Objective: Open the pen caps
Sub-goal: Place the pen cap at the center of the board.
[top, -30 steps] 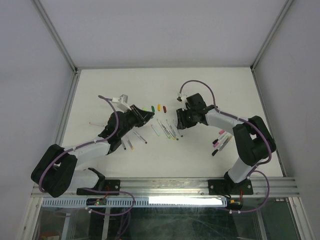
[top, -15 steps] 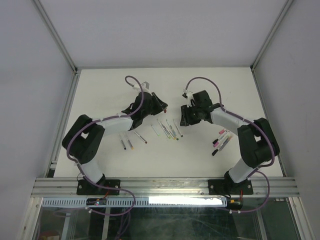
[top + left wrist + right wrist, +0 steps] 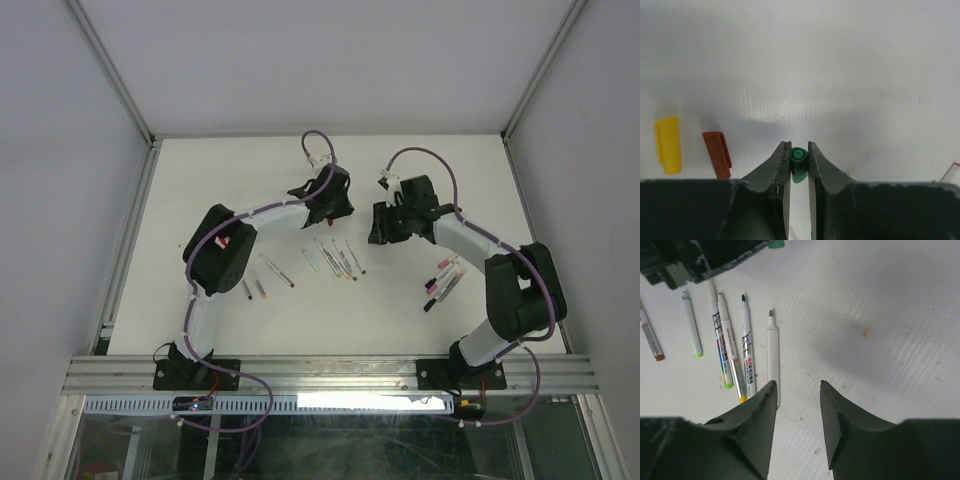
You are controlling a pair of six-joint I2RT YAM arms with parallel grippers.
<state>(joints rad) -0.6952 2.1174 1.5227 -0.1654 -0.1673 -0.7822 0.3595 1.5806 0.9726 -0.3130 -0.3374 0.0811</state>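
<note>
Your left jaws are clamped on the green cap (image 3: 799,161) toward the far edge of the worktop (image 3: 850,60); right jaws hang open, empty.

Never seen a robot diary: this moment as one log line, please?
left gripper: shut on green cap | right gripper: open, empty, near uncapped pens | yellow cap, maroon cap: on table

The pen barrels (image 3: 747,362) carry printed markings, but none is sharp enough to read.

The green cap (image 3: 799,161) sits end-on, pinched between the fingers (image 3: 774,167). The yellow cap (image 3: 667,144) and rust-red cap (image 3: 716,155) lie side by side on the bench (image 3: 865,75).
</note>
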